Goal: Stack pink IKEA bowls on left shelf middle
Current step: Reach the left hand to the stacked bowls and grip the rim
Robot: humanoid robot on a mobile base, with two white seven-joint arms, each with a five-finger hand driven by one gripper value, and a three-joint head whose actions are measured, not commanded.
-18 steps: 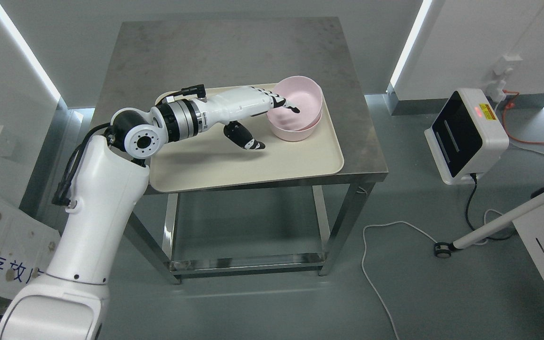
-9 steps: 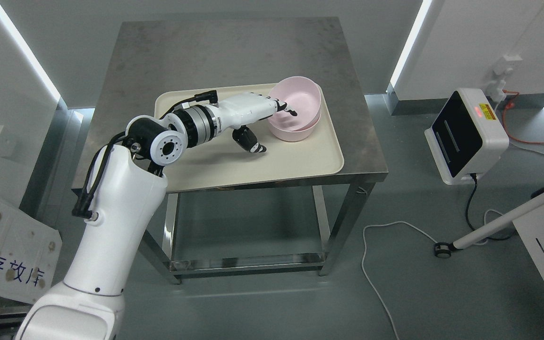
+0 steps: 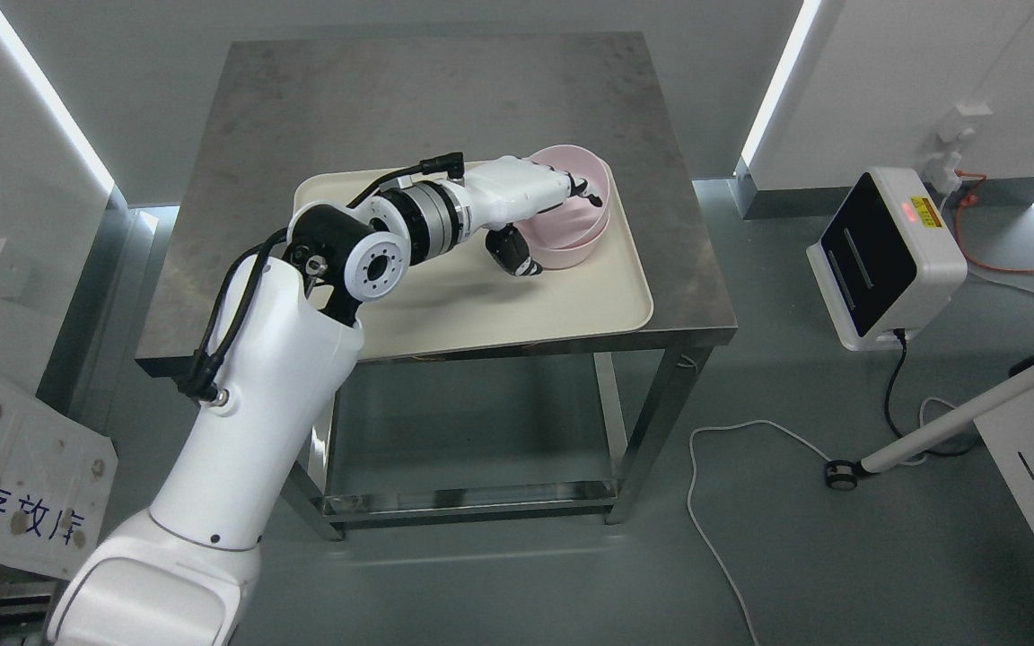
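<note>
Pink bowls point(image 3: 582, 235), two nested, sit at the far right corner of a cream tray point(image 3: 445, 296) on a steel table point(image 3: 427, 99). Left hand point(image 3: 535, 202) is at the upper bowl's near-left rim: dark-tipped fingers point(image 3: 587, 190) curl over the rim into the bowl, thumb point(image 3: 512, 255) sits outside, low against the wall of the stack. Rim is between them, not yet pinched; firm contact is hard to confirm. Forearm lies nearly level over the tray, reaching right, elbow joint above the tray's left part.
</note>
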